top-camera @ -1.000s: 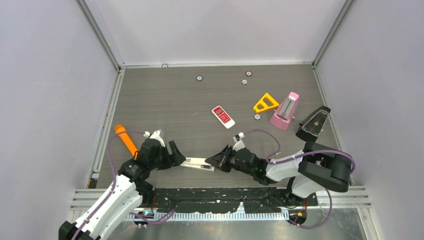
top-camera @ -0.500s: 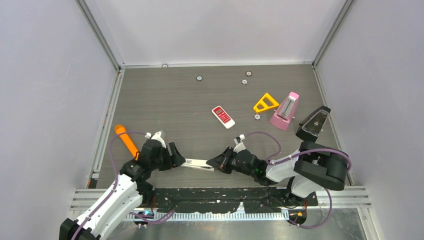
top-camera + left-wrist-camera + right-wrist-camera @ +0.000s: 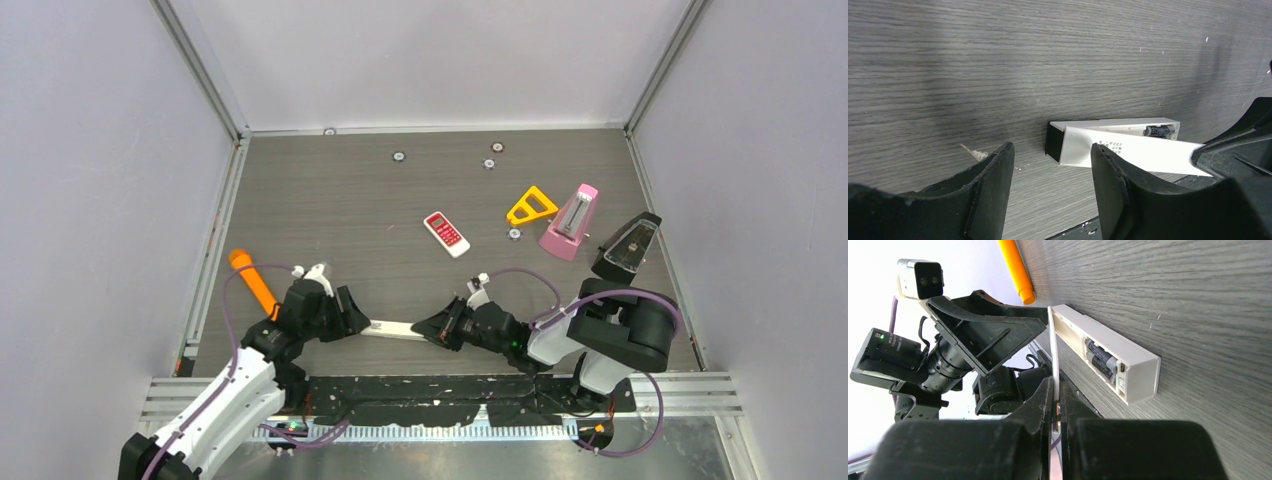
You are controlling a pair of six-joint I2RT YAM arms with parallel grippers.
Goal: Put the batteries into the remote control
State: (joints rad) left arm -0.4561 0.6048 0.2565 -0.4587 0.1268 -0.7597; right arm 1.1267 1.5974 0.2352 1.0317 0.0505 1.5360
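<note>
White walls close in a grey wood-grain table [image 3: 330, 200]. Close to its near edge, about midway along, the white remote [image 3: 1140, 377] lies bay side up between the two arms, its length running along that edge. The bay is open, and two dark batteries [image 3: 1100, 359] sit side by side inside it, at the end nearer the right arm.

The right gripper [image 3: 1054, 390] is pinched together on the thin white cover [image 3: 1052, 350], holding it edge-on and tilted above the bay. Whether the cover's far edge touches the remote I cannot tell. The left gripper [image 3: 1051, 152] has its jaws apart, one finger to each side of the remote's left end, neither visibly pressing on it.

Loading proper looks done: the bay shows both batteries in place, and no loose battery is in view. What seems left is the cover, which has to be lowered flat, lined up with the bay and slid or pressed home. For that the left gripper would probably need to pinch the body so the remote does not skate along the table.

An orange stick [image 3: 252, 280] lies by the left edge. A red keypad [image 3: 446, 233] sits mid-table, well apart from the work, and a pink metronome [image 3: 570, 222] stands toward the right edge.
</note>
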